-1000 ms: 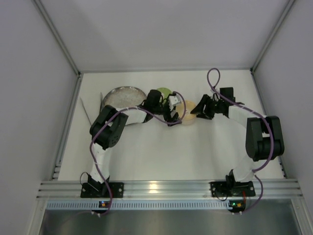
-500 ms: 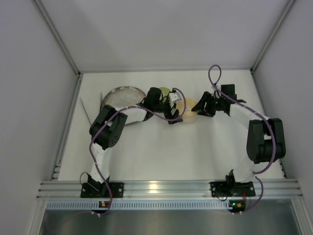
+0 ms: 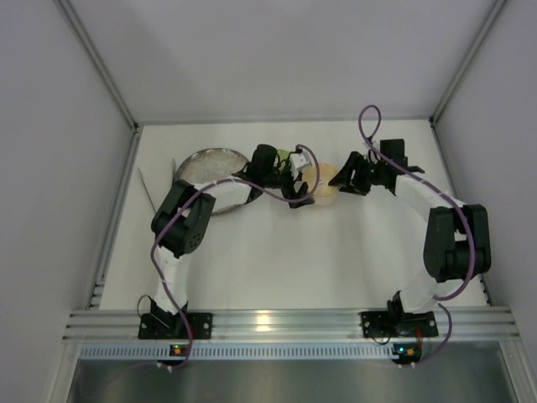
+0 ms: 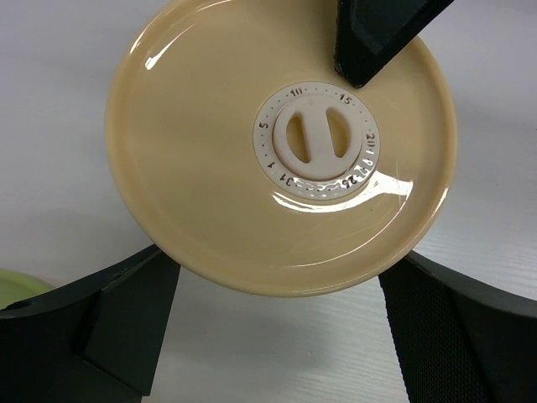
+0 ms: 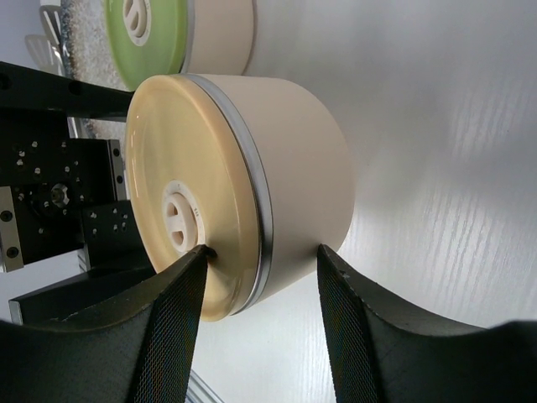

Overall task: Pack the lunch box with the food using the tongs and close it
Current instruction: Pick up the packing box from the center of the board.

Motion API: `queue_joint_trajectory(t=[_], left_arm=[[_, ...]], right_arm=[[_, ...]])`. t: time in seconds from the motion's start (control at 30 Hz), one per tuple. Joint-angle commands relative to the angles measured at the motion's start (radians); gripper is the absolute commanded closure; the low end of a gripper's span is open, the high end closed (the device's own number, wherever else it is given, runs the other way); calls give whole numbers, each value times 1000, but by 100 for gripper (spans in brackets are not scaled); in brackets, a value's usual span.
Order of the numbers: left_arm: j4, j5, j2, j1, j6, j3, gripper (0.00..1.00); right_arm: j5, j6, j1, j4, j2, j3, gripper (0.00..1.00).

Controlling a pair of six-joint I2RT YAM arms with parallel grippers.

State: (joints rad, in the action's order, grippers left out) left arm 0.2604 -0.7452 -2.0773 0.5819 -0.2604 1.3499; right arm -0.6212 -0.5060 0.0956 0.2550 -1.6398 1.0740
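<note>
Tan-lidded tin between both arms, upper centre of frame.
My left jaws hang wide apart over the round tan white-centred lid (image 4: 210, 168); its matte round cream tin (image 5: 294, 168) stands upright on the white bench (image 3: 277, 252). From the right, my right jaws, half parted, bracket its rim, one finger (image 4: 369, 42) on the lid; clamped or not, I cannot tell. Tin and arms have crept up-frame since a second ago.

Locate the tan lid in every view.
Top external: tan lid just above and right of centre.
Left wrist: fills the upper middle.
Right wrist: left of centre, its face turned left.
Shared landmark: green lid.
</note>
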Motion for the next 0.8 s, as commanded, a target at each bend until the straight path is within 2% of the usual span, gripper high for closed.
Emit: queue_joint_trajectory(t=[0.0, 0.5, 0.77], left_arm=[[145, -140, 109, 55, 16, 94, 1], [82, -80, 143, 33, -20, 121, 1], [83, -80, 155, -14, -17, 121, 1]], right_arm=[[-152, -29, 92, -22, 40, 60, 48], [-143, -37, 133, -2, -20, 196, 48], [-135, -51, 184, 9, -120, 326, 48]])
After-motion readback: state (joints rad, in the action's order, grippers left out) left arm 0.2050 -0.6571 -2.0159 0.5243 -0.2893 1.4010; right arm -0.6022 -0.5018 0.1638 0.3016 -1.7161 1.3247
